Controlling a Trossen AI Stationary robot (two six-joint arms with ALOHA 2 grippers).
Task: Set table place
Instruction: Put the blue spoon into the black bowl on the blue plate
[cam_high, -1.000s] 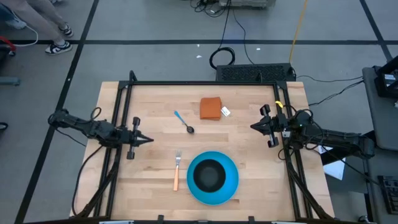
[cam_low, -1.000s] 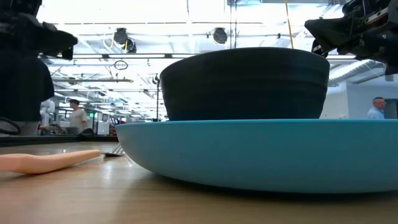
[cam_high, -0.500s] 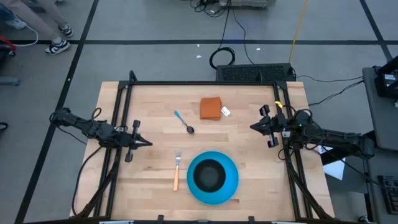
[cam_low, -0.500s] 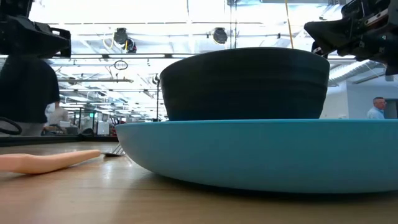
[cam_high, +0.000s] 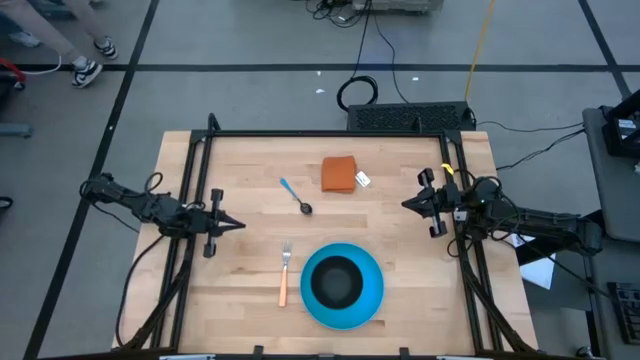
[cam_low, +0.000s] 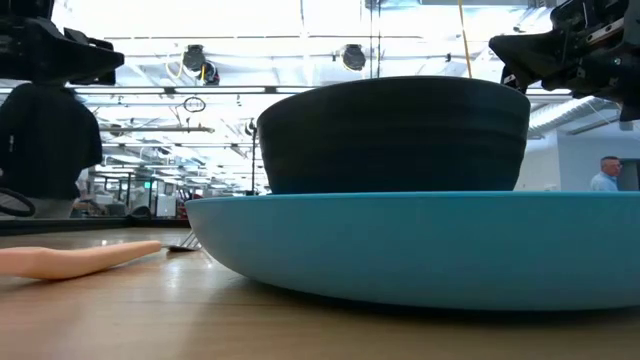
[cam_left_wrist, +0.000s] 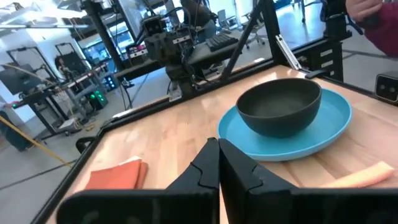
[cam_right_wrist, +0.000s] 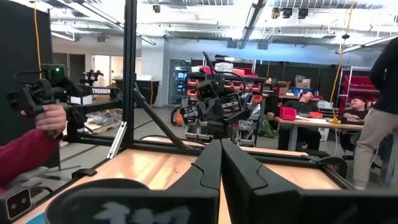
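black bowl on blue plate | fork beside | spoon apart | table

From your low view, the plate runs past the right edge and hides the spoon.

Pretty much the only thing moving here is the left gripper. It swings a touch toward the fork half a second back, then returns, so now it sits about where it was a second ago, off to the fork's left and clear of it. In the low view its dark body sits about as high as half a second ago. Past the table, a walking person's shoes have shifted along the floor.
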